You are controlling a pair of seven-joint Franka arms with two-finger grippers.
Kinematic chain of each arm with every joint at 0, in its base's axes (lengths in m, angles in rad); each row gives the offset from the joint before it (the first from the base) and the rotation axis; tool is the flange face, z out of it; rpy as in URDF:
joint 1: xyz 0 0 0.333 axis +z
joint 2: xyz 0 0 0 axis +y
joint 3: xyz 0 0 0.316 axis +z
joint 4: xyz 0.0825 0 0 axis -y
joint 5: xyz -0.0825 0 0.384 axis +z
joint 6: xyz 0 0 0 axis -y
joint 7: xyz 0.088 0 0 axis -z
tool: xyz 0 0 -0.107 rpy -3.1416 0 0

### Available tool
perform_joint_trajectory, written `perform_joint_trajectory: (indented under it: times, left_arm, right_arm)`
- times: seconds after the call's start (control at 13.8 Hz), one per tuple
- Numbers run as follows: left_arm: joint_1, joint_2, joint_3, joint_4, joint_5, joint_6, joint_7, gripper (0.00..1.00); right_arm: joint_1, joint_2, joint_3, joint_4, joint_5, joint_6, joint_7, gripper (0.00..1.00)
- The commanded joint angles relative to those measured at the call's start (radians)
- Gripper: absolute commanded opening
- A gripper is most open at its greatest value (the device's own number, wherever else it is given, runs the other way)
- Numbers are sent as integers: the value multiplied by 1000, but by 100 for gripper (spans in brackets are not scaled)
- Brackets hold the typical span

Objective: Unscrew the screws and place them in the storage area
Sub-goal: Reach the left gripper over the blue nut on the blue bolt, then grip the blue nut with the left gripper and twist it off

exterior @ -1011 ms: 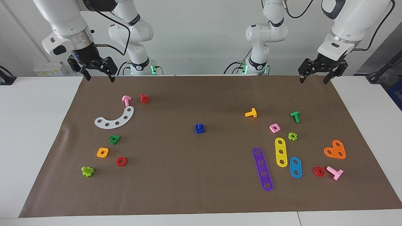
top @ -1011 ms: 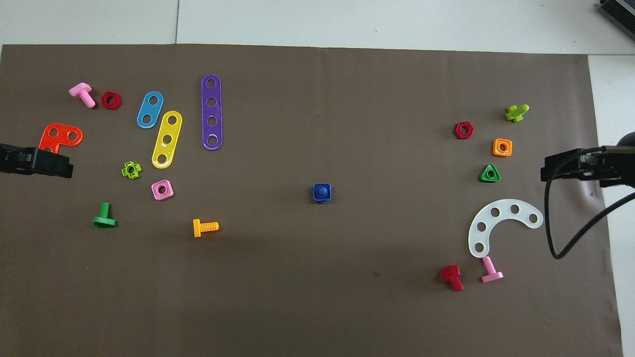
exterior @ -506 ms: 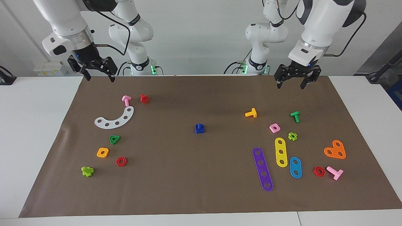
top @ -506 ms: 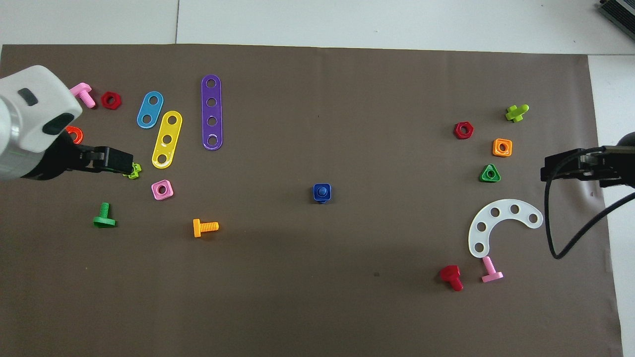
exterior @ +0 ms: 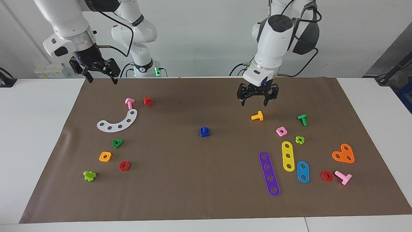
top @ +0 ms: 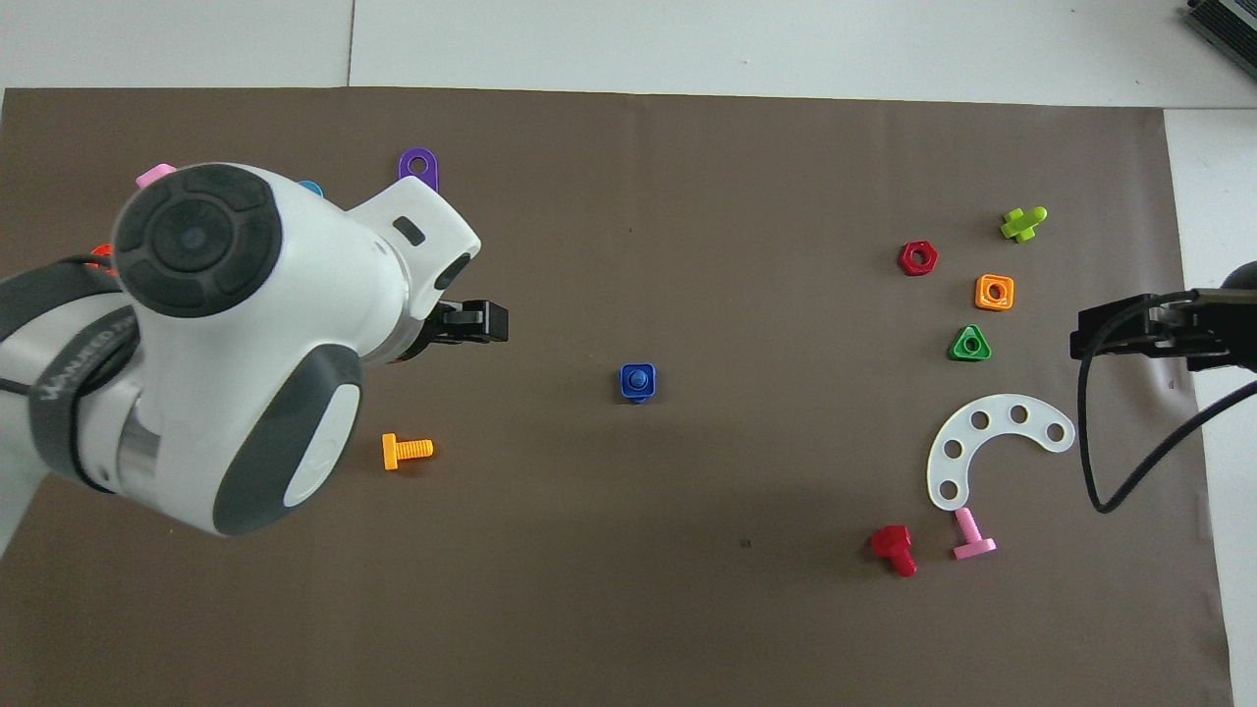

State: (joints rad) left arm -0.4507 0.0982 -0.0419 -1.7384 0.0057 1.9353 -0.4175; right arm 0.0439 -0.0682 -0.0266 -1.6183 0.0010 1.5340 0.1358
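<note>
Nothing is done: the blue screw (exterior: pixel 204 130) sits in its square nut (exterior: pixel 204 134) mid-mat, at three o'clock from the storage area (exterior: pixel 117 121) in the facing view, both the left hand (exterior: pixel 257 99) and the right hand (exterior: pixel 100 76) spread apart, empty.

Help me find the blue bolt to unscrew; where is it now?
The blue bolt stands in its square nut mid-mat in both views, apart from everything, between the orange bolt and the white strip.

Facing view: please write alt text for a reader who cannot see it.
The left gripper hangs open above the mat, over the orange bolt, while the right gripper waits open over the mat's edge nearest the robots. A blue bolt sits in a blue nut at the mat's centre, untouched, with the white strip toward the right arm's end.
</note>
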Motion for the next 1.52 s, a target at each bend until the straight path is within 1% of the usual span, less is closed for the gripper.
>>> perform_joint_trajectory:
  times: [0.0, 0.29, 0.51, 0.58, 0.65, 0.87, 1.08, 1.23, 1.37, 1.44]
  left_arm:
    - [-66, 63, 17, -3, 10, 134, -52, 100]
    - [-115, 141, 16, -1, 8, 211, -57, 100]
    - [-166, 214, 17, 3, 8, 278, -95, 100]
    - [-187, 253, 19, 14, 8, 296, -113, 100]
    - [-192, 273, 19, 11, 10, 319, -124, 100]
    - [-221, 297, 17, 7, 10, 338, -150, 100]
    - [-255, 350, 19, -4, 10, 398, -196, 100]
    - [-255, 348, 17, -30, 8, 433, -222, 100]
    - [-255, 337, 17, -114, 10, 542, -242, 99]
    - [-256, 334, 17, -128, 8, 557, -245, 99]
  right_arm:
    - [-9, -19, 5, -20, 1, 1, -24, 100]
    - [-9, -19, 7, -19, 1, 0, -24, 100]
    - [-9, -19, 7, -19, 1, 1, -24, 100]
    - [-9, -19, 7, -19, 1, 1, -24, 100]
    - [-9, -19, 7, -19, 1, 1, -24, 100]
    - [-9, -19, 7, -19, 1, 0, -24, 100]
    - [-9, -19, 7, -19, 1, 0, -24, 100]
    - [-9, -19, 7, -19, 1, 0, -24, 100]
    - [-9, -19, 7, -20, 1, 1, -24, 100]
    - [-9, -19, 7, -19, 1, 0, -24, 100]
